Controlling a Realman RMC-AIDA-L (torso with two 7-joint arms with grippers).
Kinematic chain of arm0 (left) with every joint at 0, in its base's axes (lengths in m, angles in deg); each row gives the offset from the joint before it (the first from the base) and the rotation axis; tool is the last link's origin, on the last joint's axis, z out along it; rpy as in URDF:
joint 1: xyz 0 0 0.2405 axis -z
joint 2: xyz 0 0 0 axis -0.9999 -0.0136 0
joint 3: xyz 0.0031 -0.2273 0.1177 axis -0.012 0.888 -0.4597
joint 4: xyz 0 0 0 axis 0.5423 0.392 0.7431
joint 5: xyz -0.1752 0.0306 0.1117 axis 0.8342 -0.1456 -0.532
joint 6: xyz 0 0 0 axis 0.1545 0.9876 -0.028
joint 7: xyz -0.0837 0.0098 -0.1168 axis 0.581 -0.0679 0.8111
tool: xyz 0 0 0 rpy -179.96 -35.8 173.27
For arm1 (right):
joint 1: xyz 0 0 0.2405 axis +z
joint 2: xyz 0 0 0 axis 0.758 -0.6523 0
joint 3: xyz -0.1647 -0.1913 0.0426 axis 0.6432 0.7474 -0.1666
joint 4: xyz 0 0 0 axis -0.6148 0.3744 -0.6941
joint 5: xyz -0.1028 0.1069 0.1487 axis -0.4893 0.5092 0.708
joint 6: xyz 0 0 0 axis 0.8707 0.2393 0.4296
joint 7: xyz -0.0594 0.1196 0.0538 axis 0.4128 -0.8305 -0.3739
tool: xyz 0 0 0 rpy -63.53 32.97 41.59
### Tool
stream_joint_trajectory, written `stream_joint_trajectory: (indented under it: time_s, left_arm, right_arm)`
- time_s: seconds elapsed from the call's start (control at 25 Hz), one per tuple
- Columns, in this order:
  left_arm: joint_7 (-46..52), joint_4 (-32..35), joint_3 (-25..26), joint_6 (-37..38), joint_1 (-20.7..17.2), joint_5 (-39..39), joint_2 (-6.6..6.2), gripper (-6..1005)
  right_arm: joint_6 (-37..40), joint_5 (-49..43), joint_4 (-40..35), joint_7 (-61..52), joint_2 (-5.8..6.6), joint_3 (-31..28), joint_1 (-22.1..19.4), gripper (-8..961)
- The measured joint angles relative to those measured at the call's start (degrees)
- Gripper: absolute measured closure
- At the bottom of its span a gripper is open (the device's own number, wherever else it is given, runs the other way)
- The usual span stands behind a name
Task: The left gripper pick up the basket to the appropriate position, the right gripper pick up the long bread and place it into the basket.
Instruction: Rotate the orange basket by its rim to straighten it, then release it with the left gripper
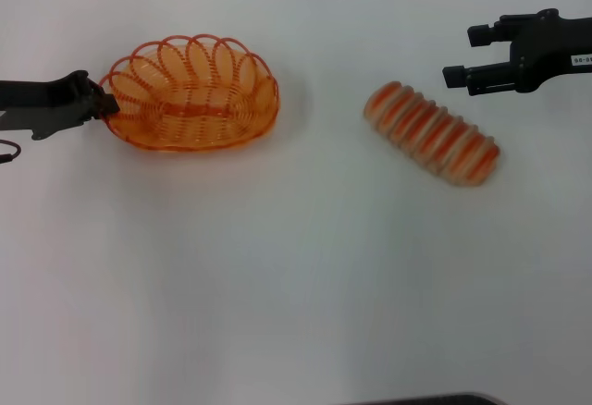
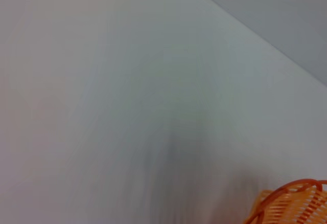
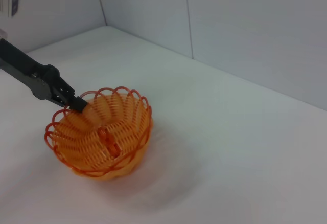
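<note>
one basket point(image 1: 190, 95), its left rim clamped by the left gripper point(image 1: 109, 104); one long bread point(image 1: 432, 133) lies apart, the right gripper point(image 1: 460, 56) gaping beyond it.

On the white desk point(image 1: 277, 285), the oval orange wire basket point(image 1: 190, 95) sits to the left, and the long ridged tan loaf of bread point(image 1: 432, 132) lies well apart to its right, angled. The black unlabelled left tool point(image 1: 104, 102) meets the basket's left rim. The black labelled right tool point(image 1: 460, 54) hovers just behind the bread's right end.
</note>
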Motion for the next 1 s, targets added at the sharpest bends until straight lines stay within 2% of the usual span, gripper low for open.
stream_joint_trajectory:
  time_s: [0.64,1.0]
  left_arm:
    - [0.1,0.3,-0.8,-0.4,-0.3,0.9,0.0,811]
    - [0.1,1.2,-3.8,0.1,0.0,1.1,0.0,730]
  right_arm:
    - [-0.3,0.0,0.0,-0.4,-0.07,-0.4,0.3,127]
    - [-0.3,0.0,0.0,-0.9,0.09,-0.4,0.4,128]
